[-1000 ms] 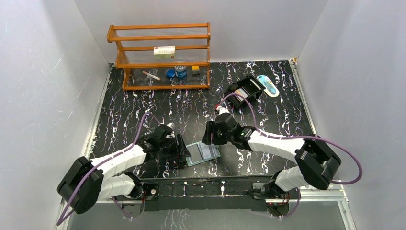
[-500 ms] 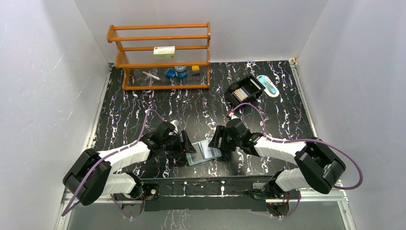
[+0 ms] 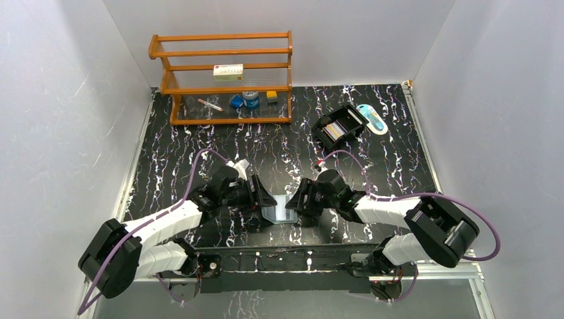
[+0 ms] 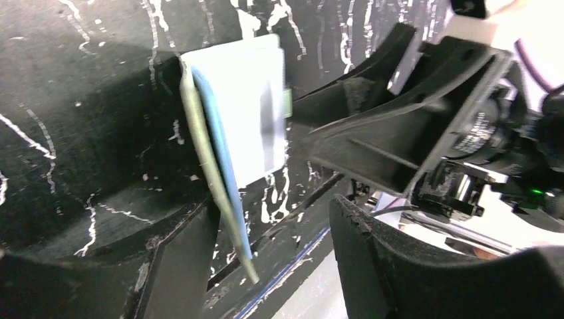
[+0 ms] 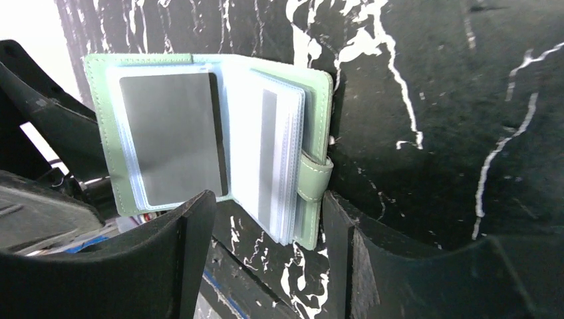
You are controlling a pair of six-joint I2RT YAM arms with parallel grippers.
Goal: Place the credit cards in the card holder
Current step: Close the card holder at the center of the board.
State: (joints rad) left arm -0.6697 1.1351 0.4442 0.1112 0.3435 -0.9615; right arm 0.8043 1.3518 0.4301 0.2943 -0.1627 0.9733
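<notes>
The card holder (image 3: 278,209), a pale green wallet, lies open near the table's front edge between both grippers. In the right wrist view the card holder (image 5: 106,119) shows a grey credit card (image 5: 173,139) in its left pocket. A pale card with a grey stripe (image 5: 269,153) sits in the clear pages on its right half, beside the snap tab (image 5: 314,179). My right gripper (image 5: 266,206) is open, its fingers astride the holder's lower right corner. My left gripper (image 4: 269,219) is open too. The holder (image 4: 233,133) shows edge-on there, its cover edge close by the left finger (image 4: 179,266).
A black compartmented box (image 3: 339,126) with card-like things stands at the back right, with a blue-and-white item (image 3: 372,118) beside it. The wooden rack (image 3: 226,76) at the back left holds a small box, a pen and small items. The table's front rail (image 3: 286,256) runs just below the holder.
Both grippers have closed in on the card holder from either side, the right one coming down and toward the front. The holder now looks smaller, partly covered between them.
</notes>
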